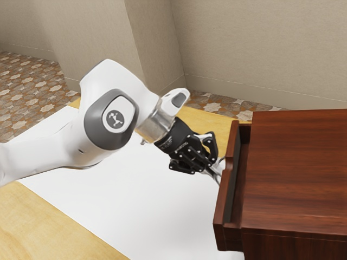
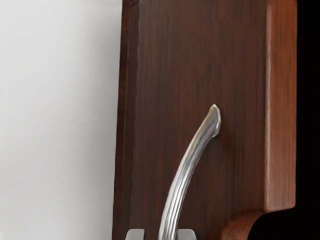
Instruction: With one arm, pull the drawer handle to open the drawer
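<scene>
The black gripper [image 1: 211, 164] sits against the drawer front [image 1: 221, 208] of the dark wooden cabinet [image 1: 295, 162]. Its fingers are narrowed onto the curved metal drawer handle [image 2: 192, 155], with a light pad [image 2: 134, 234] on each side of the bar. The drawer front stands slightly out from the cabinet body, showing a dark gap behind it. A white mat [image 1: 130, 200] covers the wooden table [image 1: 38, 233] below.

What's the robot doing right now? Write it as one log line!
step: pulling open | gripper: shut on handle | drawer front: slightly out of cabinet
</scene>
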